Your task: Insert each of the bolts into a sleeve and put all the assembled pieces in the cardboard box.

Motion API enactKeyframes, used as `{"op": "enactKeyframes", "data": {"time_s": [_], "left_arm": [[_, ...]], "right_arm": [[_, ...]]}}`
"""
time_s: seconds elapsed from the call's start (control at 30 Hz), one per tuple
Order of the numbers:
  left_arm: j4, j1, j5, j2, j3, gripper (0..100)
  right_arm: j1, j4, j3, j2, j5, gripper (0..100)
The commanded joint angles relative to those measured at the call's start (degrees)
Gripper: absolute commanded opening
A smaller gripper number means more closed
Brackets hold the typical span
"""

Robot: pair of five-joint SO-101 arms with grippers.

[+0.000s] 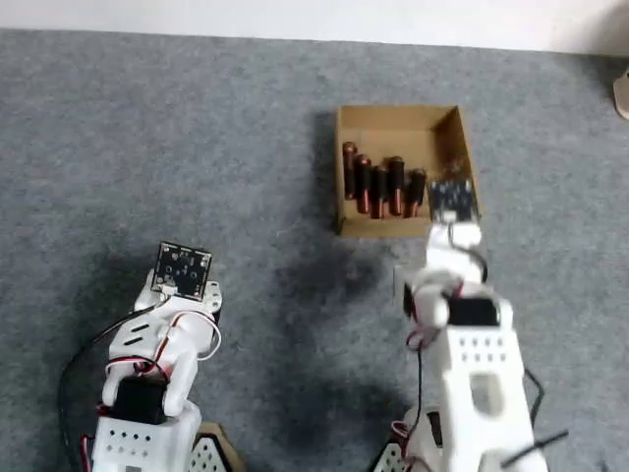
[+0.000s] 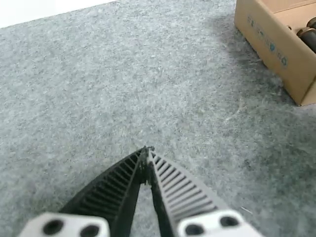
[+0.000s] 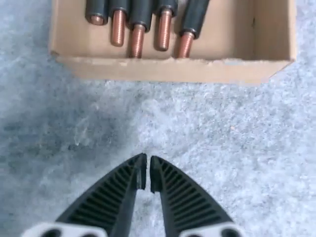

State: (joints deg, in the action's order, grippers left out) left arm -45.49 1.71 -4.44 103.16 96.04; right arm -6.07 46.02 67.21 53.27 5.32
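Note:
The cardboard box [image 1: 398, 117] stands on the grey carpet at the back, right of centre. Several assembled pieces [image 1: 379, 187], copper bolts in dark sleeves, lie side by side inside it. The right wrist view has their threaded ends [image 3: 137, 38] pointing at the box's near wall [image 3: 173, 69]. My right gripper [image 3: 147, 162] is shut and holds nothing, over the carpet just short of that wall. My left gripper [image 2: 147, 151] is shut too and holds nothing, low over bare carpet well to the left of the box [image 2: 269, 45]. One sleeve end [image 2: 308, 32] peeks over its rim.
The left arm [image 1: 162, 339] sits at the front left, the right arm [image 1: 462, 324] at the front right with its wrist near the box's near right corner. Grey carpet [image 1: 246, 147] covers the whole table. A white wall edge runs along the back.

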Motion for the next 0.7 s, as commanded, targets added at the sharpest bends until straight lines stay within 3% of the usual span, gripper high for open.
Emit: {"op": "enactKeyframes", "data": {"time_s": [0.0,0.17,0.37,0.57,0.67], "left_arm": [[0.09,-0.04,-0.18,0.84,0.92,1],[-0.53,-0.57,-0.26,0.84,1.1,1],[-10.55,-1.19,-0.35,0.84,1.01,1],[-15.03,-13.49,-0.35,0.84,1.1,1],[-19.08,-16.13,-0.35,0.84,1.1,1]], "right_arm": [[0.92,-3.74,7.08,10.68,-0.09,0.4],[0.75,-4.0,15.34,22.73,0.0,0.4],[0.84,-4.0,25.54,36.79,0.0,0.4],[1.01,-1.45,36.97,52.53,-0.18,0.4],[0.92,3.56,37.32,51.3,-0.09,0.4]]}}
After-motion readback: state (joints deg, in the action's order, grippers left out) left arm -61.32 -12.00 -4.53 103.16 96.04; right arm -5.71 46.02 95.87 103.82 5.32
